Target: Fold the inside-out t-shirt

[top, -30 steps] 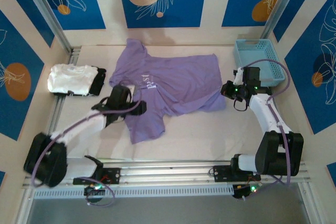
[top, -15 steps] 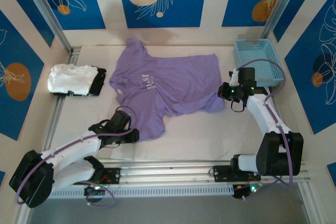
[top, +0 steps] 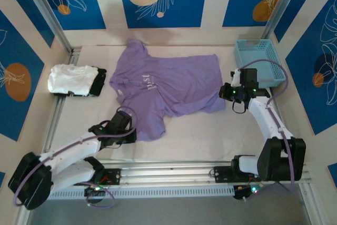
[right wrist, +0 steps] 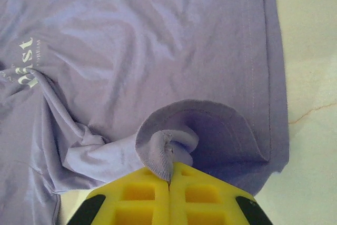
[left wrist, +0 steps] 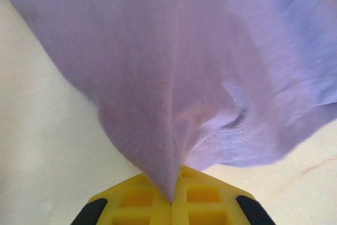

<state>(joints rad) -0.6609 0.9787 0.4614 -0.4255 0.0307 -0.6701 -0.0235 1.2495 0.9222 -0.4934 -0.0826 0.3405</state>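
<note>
The inside-out t-shirt [top: 168,85] is lavender and lies spread on the table, collar to the left, with pale lettering near its chest. My left gripper [top: 128,128] sits at the shirt's near-left corner. In the left wrist view its yellow fingers [left wrist: 142,199] are shut on a pinched fold of the shirt [left wrist: 174,67]. My right gripper [top: 224,94] is at the shirt's right edge. In the right wrist view it [right wrist: 169,182] is shut on a rolled bit of hem of the shirt [right wrist: 131,51].
A blue basket [top: 260,59] stands at the back right, just beyond the right arm. A folded white garment [top: 71,79] and a folded black garment [top: 98,82] lie at the left edge. Bare table [top: 200,135] stretches along the front.
My left gripper came down from the shirt's left middle to its near corner and shut on the fabric. My right gripper shifted slightly left, still holding the hem.
</note>
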